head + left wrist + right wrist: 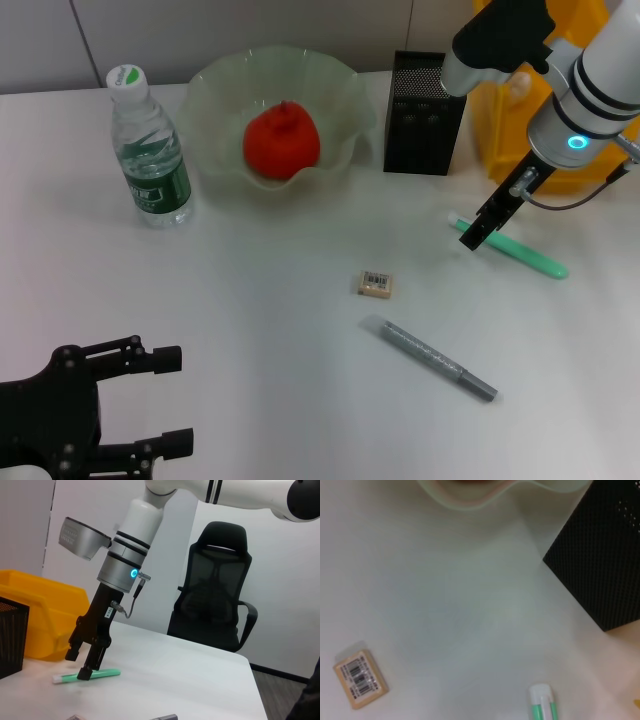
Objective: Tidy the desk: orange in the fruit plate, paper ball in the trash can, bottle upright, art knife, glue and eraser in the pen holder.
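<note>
The orange (282, 140) lies in the pale-green fruit plate (215, 90). The bottle (150, 150) stands upright to its left. The black mesh pen holder (425, 115) stands right of the plate, with the yellow trash can (510, 130) beside it. My right gripper (478, 232) is open, its fingers down at the white-capped end of a green stick (525, 256); the left wrist view shows it (80, 664) straddling that stick (100, 673). The eraser (376, 284) and a grey pen-shaped tool (437, 360) lie on the desk. My left gripper (172, 400) is open and empty at the front left. No paper ball is clearly in view.
The white desk's right edge shows in the left wrist view, with a black office chair (215, 610) beyond it. The right wrist view shows the eraser (360, 679), the stick's capped end (541, 702), the pen holder (600, 565) and the plate's rim (470, 500).
</note>
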`<state>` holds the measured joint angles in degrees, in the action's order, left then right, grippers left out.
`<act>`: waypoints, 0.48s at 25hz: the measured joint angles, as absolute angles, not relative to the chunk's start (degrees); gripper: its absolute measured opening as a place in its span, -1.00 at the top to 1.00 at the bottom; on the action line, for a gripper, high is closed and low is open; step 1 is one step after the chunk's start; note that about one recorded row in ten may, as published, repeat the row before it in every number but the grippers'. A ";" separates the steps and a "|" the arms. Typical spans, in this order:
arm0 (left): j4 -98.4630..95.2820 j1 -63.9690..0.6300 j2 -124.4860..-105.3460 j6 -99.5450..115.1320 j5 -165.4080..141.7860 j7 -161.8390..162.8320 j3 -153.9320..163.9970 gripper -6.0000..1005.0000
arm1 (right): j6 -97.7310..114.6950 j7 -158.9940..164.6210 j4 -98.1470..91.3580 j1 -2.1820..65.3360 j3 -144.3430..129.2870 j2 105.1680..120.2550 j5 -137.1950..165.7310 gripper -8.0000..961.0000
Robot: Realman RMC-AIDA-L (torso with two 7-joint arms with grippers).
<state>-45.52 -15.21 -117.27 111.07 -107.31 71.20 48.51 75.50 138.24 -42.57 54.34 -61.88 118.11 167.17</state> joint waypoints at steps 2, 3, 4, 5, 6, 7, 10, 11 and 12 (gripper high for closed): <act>-45.52 -15.20 -117.27 111.00 -107.35 71.26 48.51 -0.57 | 74.85 138.20 -42.30 54.31 -61.88 118.14 167.17 -0.63; -45.52 -15.20 -117.29 110.90 -107.68 71.39 48.51 -0.57 | 74.22 138.08 -42.15 54.22 -61.90 118.23 167.17 -0.63; -45.52 -15.20 -117.29 110.90 -107.68 71.39 48.51 -0.57 | 74.22 138.08 -42.15 54.22 -61.90 118.23 167.17 -0.62; -45.52 -15.20 -117.35 110.87 -108.02 71.45 48.52 -0.57 | 74.07 138.01 -42.10 54.19 -61.92 118.28 167.18 -0.61; -45.53 -15.20 -117.41 110.84 -108.28 71.51 48.52 -0.57 | 73.91 137.94 -42.07 54.14 -61.94 118.32 167.18 -0.60; -45.53 -15.23 -117.47 110.82 -108.44 71.55 48.51 -0.57 | 73.83 137.76 -42.07 54.06 -61.95 118.37 167.15 -0.58; -45.53 -15.47 -117.64 110.82 -108.72 71.63 48.49 -0.57 | 73.72 137.33 -42.06 53.90 -61.96 118.53 167.03 -0.55; -45.53 -15.56 -117.66 110.82 -108.74 71.67 48.48 -0.57 | 73.65 137.26 -42.01 53.88 -61.99 118.63 167.03 -0.54; -45.53 -15.61 -117.68 110.82 -108.75 71.73 48.48 -0.57 | 73.51 137.24 -41.94 53.88 -62.19 118.72 167.05 -0.52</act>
